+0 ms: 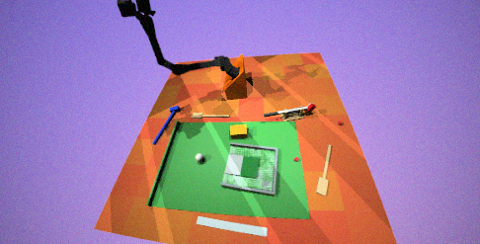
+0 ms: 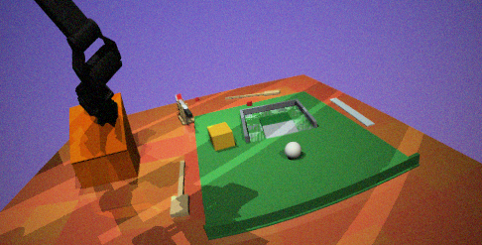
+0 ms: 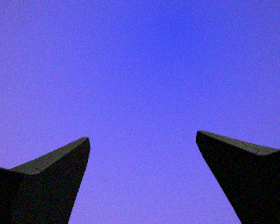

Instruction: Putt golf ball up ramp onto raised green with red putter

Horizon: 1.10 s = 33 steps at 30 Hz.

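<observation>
Your wrist view shows only the gripper [image 3: 143, 145] with its two dark fingers spread wide apart against plain purple backdrop, nothing between them.

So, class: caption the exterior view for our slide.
Robot arm mounted on the orange block; golf ball waits on the green mat.
</observation>
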### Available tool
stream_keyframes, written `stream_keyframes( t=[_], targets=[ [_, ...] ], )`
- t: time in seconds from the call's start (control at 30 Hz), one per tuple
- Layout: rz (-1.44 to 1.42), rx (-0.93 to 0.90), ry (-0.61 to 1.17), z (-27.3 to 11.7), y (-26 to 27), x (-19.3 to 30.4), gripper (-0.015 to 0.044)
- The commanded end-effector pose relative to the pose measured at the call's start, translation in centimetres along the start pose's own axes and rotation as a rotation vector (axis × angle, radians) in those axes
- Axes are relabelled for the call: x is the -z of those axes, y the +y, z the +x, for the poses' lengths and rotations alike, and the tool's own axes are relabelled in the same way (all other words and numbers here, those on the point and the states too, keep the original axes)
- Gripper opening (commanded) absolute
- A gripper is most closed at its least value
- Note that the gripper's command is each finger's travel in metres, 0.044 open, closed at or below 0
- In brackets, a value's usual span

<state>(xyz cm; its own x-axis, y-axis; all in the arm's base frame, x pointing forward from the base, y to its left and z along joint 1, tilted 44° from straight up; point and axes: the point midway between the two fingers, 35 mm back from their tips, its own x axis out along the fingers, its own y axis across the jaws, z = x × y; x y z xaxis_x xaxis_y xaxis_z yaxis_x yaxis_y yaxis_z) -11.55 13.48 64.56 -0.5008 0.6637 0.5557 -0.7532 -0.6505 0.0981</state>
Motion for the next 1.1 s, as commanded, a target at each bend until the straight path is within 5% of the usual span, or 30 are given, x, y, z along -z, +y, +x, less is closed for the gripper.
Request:
stream_keyframes(
  t=[0.0,0.57,1.07],
  targets=[
    [-0.002,0.002,0.002,0.1,0.0,0.1,0.0426],
    [-0.403,0.334,0.436,5.7,-11.4,17.4,0.0440],
    [-0.633,0.598,0.879,0.5,-27.0,28.8,0.0440]
  ],
)
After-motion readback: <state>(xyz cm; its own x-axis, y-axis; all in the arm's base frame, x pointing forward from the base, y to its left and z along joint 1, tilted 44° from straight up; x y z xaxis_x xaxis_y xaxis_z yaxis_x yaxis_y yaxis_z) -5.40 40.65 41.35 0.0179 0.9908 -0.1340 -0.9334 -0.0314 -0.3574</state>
